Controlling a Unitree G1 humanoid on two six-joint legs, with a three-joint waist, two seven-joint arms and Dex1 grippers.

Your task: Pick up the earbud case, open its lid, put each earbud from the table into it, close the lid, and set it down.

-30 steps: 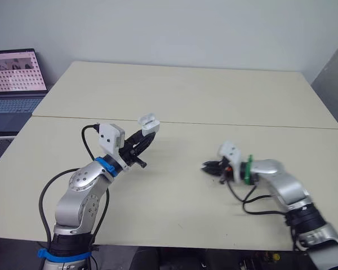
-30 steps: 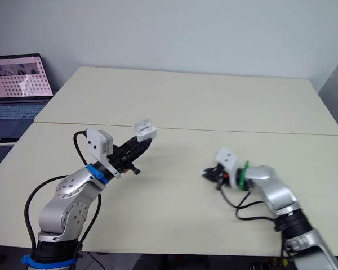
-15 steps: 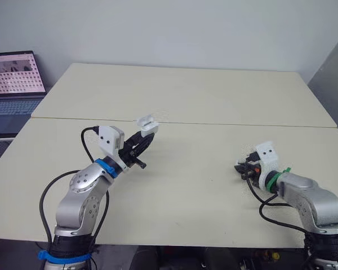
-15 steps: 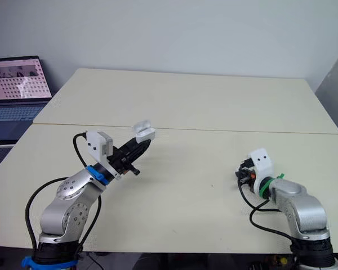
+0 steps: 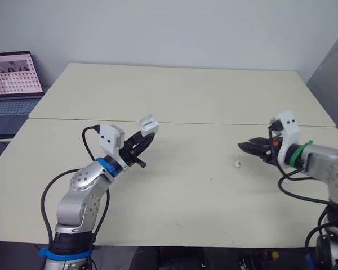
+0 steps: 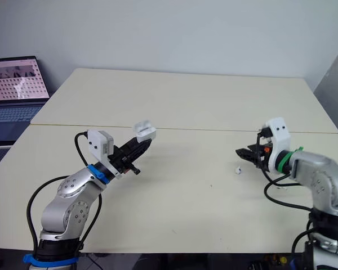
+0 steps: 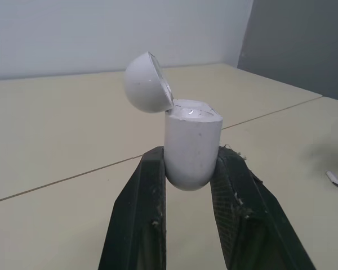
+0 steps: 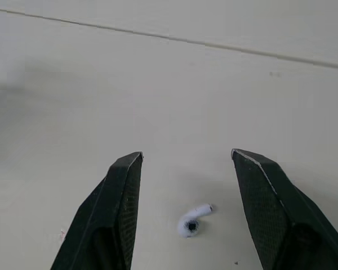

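Surface: pale cream counter (image 5: pixel 186 101), two slabs meeting at a seam, with a plain light wall behind.
Far left: an open laptop (image 5: pixel 14 76) sits off the counter's edge, well apart from the work.
Left arm: the left gripper (image 5: pixel 147 136) is raised over the counter's left half, jaws clamped on the lower body of the earbud case (image 7: pixel 191 149).
Case: upright in that grip and off the counter, with its lid (image 7: pixel 147 84) swung back. I cannot tell whether a bud already sits inside.
Right half: one white earbud (image 8: pixel 192 221) lies on the counter, touching nothing.
Right arm: the right gripper (image 8: pixel 186 154) hovers near and above that earbud, jaws apart and empty; in the wrist view the earbud lies between them.
Change: a second ago this arm was low near the counter's middle. It has since swung out to the right and lifted, and the earbud, unseen then, now lies in the open.
Same: the left arm keeps its raised pose, lid open as before.
Meaning: lifting and opening look done. The step in hand is probably fetching this earbud, which calls for lowering and closing squarely on a small, rounded piece that could skid away.
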